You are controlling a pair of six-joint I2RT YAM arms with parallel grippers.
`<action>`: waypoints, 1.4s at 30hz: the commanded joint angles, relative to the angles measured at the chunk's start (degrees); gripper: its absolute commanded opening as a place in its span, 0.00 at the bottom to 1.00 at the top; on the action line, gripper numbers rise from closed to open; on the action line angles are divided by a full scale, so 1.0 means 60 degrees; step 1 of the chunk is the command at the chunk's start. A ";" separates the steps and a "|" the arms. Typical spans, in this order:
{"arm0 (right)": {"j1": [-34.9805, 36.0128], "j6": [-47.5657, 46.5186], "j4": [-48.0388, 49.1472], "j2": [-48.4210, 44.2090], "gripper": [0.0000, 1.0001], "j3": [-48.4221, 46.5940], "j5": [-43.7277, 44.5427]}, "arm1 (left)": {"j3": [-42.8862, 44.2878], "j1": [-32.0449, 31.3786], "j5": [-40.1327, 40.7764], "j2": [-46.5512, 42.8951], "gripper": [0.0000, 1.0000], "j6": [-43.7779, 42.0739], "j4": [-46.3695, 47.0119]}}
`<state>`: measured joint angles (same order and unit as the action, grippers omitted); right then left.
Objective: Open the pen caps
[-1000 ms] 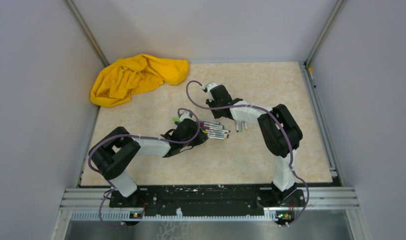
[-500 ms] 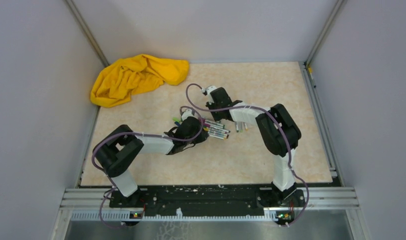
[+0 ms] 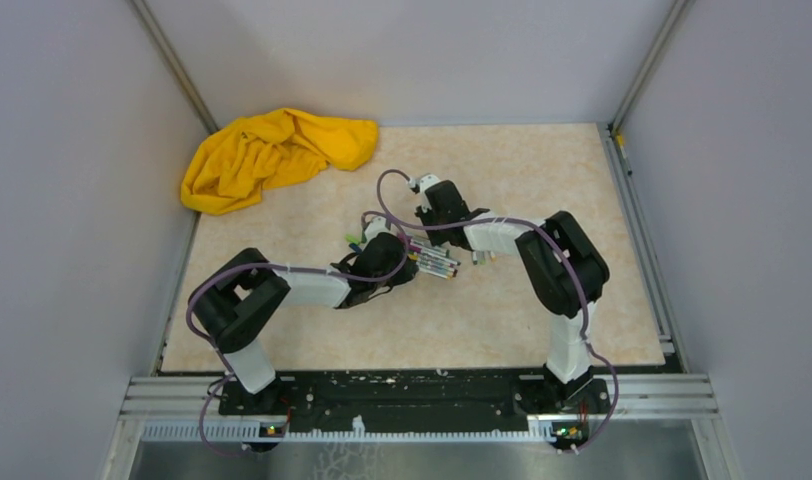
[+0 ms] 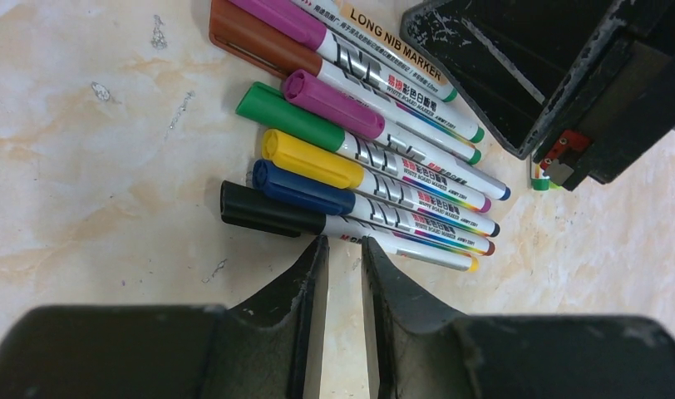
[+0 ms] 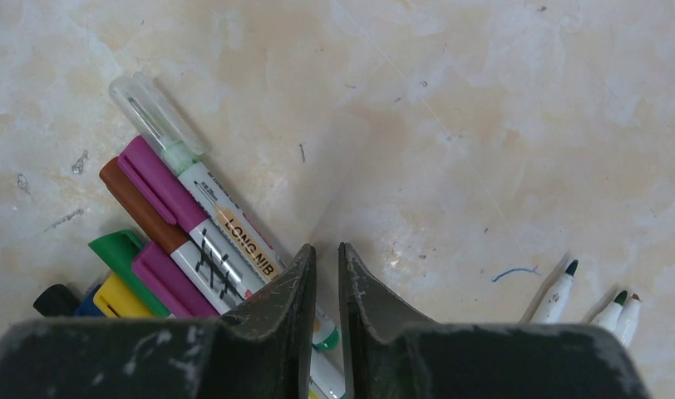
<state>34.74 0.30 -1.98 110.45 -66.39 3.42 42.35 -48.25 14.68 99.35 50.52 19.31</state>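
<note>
Seen from overhead, the table (image 3: 542,320) carries a crumpled yellow cloth (image 3: 272,155) in its far left corner, well apart from the work. Both arms reach inward over the pens (image 3: 434,262), which lie side by side in a tight fan near the table's middle. The left gripper (image 4: 344,245) hovers just beside the nearest pen, its jaws drawn to a narrow slit with nothing between them. The right gripper (image 5: 326,249) stands at the fan's tail end, its jaws likewise almost together. The green tail of the long-nib marker (image 5: 234,233) shows in the slit, but whether it is pinched cannot be told. Three uncapped pens (image 5: 559,295) lie apart, at the lower right of the right wrist view. The caps (image 4: 305,158) in the fan all look seated, the black cap (image 4: 268,212) nearest the left fingers; the long-nib marker wears a clear cap (image 5: 155,112). The step in hand is judged to be securing one pen for uncapping. Done well, one gripper clamps the barrel and the other the cap alone, pulling along the pen's axis. Since neighbouring pens touch, the jaws need widening first, and an outermost pen is the safer choice.
</note>
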 commanded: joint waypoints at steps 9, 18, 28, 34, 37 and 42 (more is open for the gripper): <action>-0.0041 0.0507 -0.0294 -0.0764 0.15 0.0947 0.0470 | 0.0073 -0.0001 0.0725 0.0401 0.28 -0.0455 -0.1337; -0.0033 0.0686 -0.0178 -0.1073 0.15 0.1375 0.0450 | 0.0006 0.0008 0.0854 0.0274 0.28 -0.0466 -0.1522; 0.0038 0.1001 0.0073 -0.1405 0.15 0.1950 0.0455 | -0.0124 0.0025 0.0985 0.0085 0.28 -0.0451 -0.1646; 0.0098 0.1160 0.0100 -0.1656 0.15 0.2245 0.0507 | -0.0158 0.0041 0.1054 -0.0069 0.28 -0.0444 -0.1745; 0.0138 0.1230 0.0113 -0.1819 0.15 0.2366 0.0514 | -0.0173 0.0043 0.1096 -0.0130 0.28 -0.0466 -0.1774; 0.0318 0.1312 0.0093 -0.1953 0.15 0.2460 0.0586 | -0.0188 0.0058 0.1082 -0.0138 0.28 -0.0452 -0.1783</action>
<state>34.92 7.11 0.91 100.42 -52.86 6.48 43.09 -48.21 20.18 98.24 49.36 14.90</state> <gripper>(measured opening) 0.151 0.281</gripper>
